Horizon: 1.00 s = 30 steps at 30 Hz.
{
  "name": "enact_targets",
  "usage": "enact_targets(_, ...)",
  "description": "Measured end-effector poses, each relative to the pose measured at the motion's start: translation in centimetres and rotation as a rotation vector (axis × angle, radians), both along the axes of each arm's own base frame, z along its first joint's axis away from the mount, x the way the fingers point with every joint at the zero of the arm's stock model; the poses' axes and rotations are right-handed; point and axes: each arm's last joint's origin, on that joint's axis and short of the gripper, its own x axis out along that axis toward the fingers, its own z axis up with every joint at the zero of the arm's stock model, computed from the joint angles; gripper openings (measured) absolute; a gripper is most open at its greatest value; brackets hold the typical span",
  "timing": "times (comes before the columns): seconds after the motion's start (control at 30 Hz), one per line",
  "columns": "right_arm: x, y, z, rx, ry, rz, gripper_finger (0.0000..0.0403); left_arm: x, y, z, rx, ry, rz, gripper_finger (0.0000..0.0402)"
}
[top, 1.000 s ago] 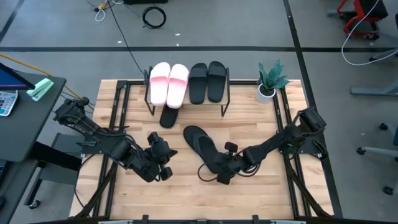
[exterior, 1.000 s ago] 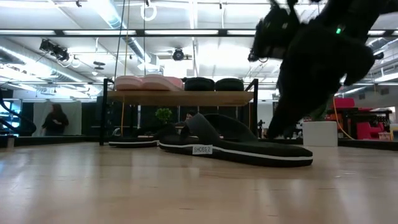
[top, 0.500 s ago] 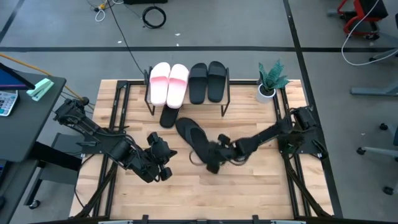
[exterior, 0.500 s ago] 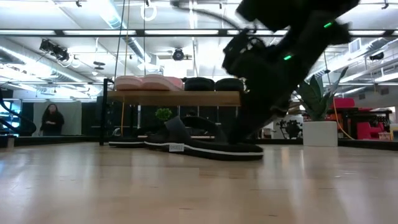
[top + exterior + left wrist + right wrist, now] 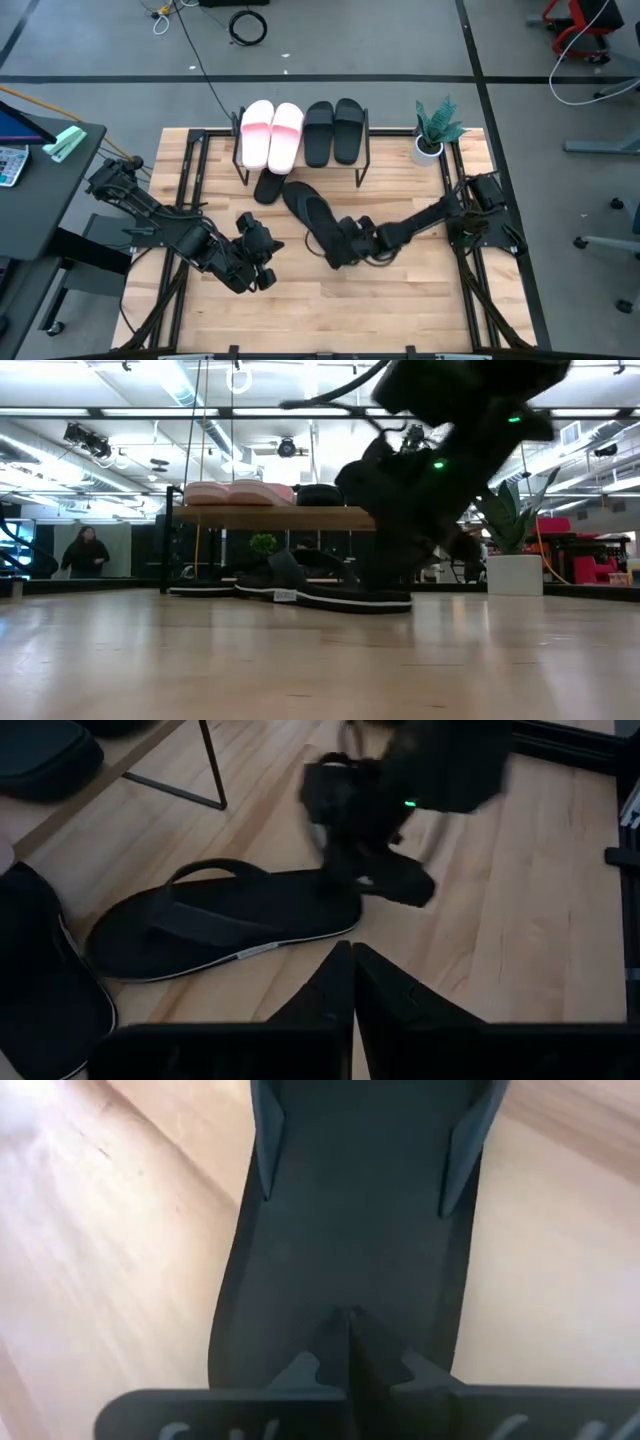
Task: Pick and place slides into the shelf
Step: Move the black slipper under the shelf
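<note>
The right end effector [image 5: 342, 245], fingers pinched together on the heel of a black slide [image 5: 308, 214] lying on the tabletop [image 5: 400, 300] before the shelf [image 5: 300, 150], reaches low, arm outstretched.

On my table: six slides, two pink and four black. Both pink slides [image 5: 258, 133] [image 5: 286, 135] sit side by side on top of the one shelf [image 5: 364, 160], and two black slides [image 5: 318, 132] [image 5: 347, 129] sit beside them, four on the top board in all. Two more black slides lie on the table: one [image 5: 269, 185] partly under the shelf, one [image 5: 308, 214] just in front of it. I count two arms with a gripper each, my left gripper [image 5: 266, 262] and my right gripper [image 5: 338, 248]. One potted plant [image 5: 433, 129] stands at the table's corner. One person [image 5: 86, 552] shows in the room behind.
</note>
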Motion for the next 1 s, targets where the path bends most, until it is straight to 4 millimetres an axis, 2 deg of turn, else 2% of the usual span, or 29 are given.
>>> enact_targets(0.1,-0.8,1.5,0.0,-0.041,-0.022,-0.038,0.0002,0.0,0.0,0.0,0.000,0.001,-0.001,0.0006)
enact_targets(0.37,-2.1,3.6,-0.2,0.027,-0.012,-0.101,0.0002,-0.5,-0.7,-0.1,0.007,0.011,-0.030,0.0024)
enact_targets(0.57,-2.8,4.7,-0.2,-0.037,-0.068,-0.138,0.0002,-0.7,-1.0,-0.1,-0.007,0.005,-0.033,0.0016)
enact_targets(0.7,-2.2,3.1,-0.2,-0.090,-0.070,-0.178,0.0002,-0.7,-1.0,-0.1,-0.018,0.001,-0.024,0.0005)
enact_targets(1.0,-0.3,-3.7,-0.1,-0.222,-0.021,-0.291,0.0003,-0.7,-1.0,-0.1,-0.044,-0.009,-0.005,0.0025)
